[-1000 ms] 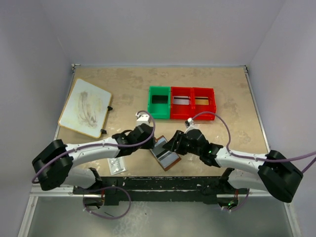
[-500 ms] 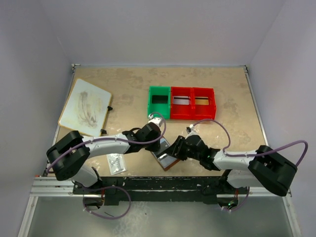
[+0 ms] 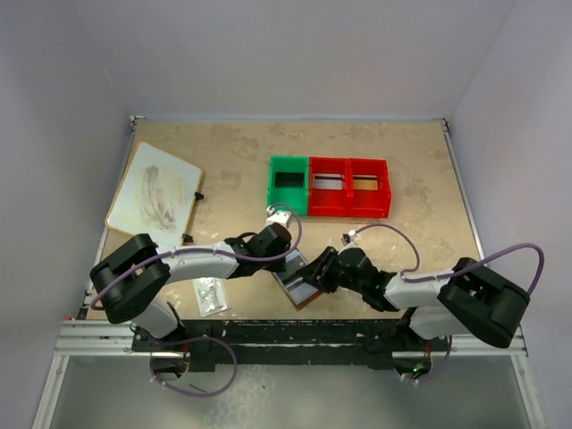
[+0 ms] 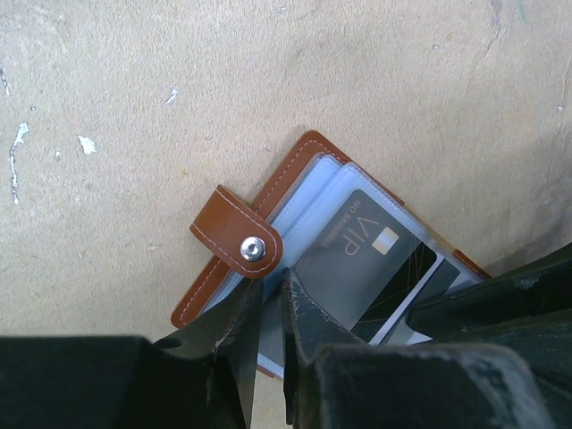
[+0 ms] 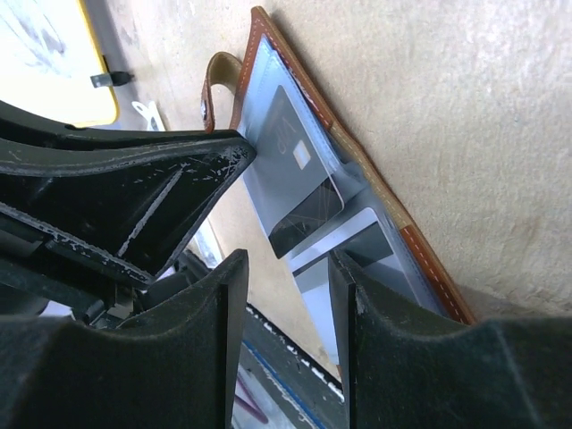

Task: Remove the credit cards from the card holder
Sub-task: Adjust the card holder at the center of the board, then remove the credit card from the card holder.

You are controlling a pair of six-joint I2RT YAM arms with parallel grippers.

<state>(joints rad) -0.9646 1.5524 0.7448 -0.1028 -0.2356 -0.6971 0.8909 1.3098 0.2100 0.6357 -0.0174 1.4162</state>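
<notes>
Two things lie far to the left on the sandy worktop [image 3: 420,170]: a white board [image 3: 154,192] with a yellow rim and, nearer the front, a small clear packet [image 3: 211,297]. Next comes the left pincer [image 4: 271,299]. Its fingers are almost together. They look to be nipping the near edge of the card holder [image 4: 308,210], just under the snap tab [image 4: 234,239], though the view is too tight to be sure.

The card holder lies open and flat on the worktop between the two pincers, brown outside and pale blue inside. One dark grey credit card [image 4: 366,268] with the letters VIP sits in a clear pocket [image 4: 295,223]. It is not out yet.

The right pincer [image 5: 286,259] is at the right side of the card holder. Its fingers stand apart, and the blue pockets and one end of the card show between them.

Farther back, well apart from all this, a green bin [image 3: 275,192] and two red bins [image 3: 349,207] stand in a row, touching.
</notes>
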